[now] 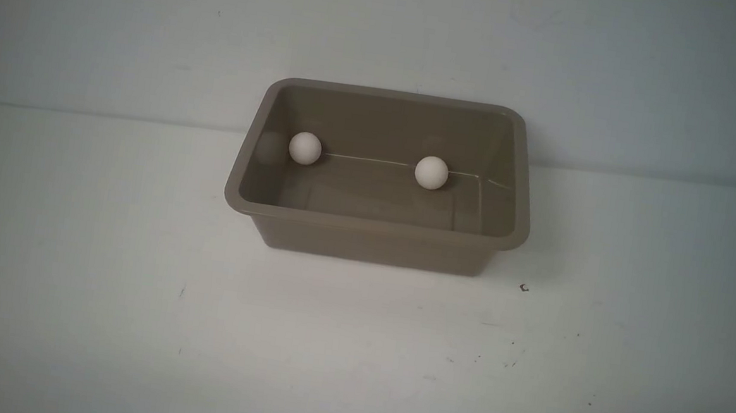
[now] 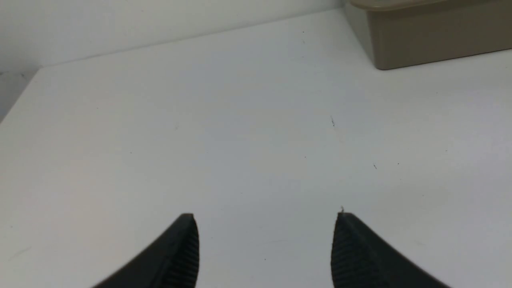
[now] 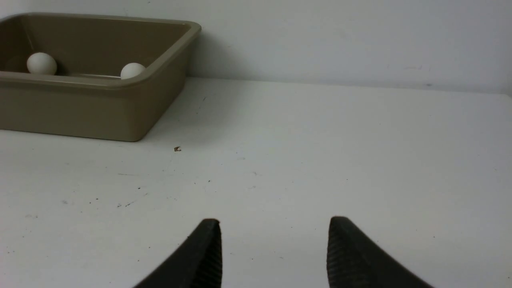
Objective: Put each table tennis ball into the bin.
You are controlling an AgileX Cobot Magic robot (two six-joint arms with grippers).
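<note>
Left hand (image 2: pixel 266 216) and right hand (image 3: pixel 274 220) are being held apart, empty; 2 table tennis balls (image 1: pixel 305 148) (image 1: pixel 431 173) are being contained in the bin (image 1: pixel 376 225).

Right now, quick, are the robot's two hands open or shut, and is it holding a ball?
Left gripper: open, holding nothing.
Right gripper: open, holding nothing.

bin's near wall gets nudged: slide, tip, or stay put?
The bin probably slides rather than tips: it sits low and wide on the smooth table. Likely light, holding only two balls, which would roll.
</note>
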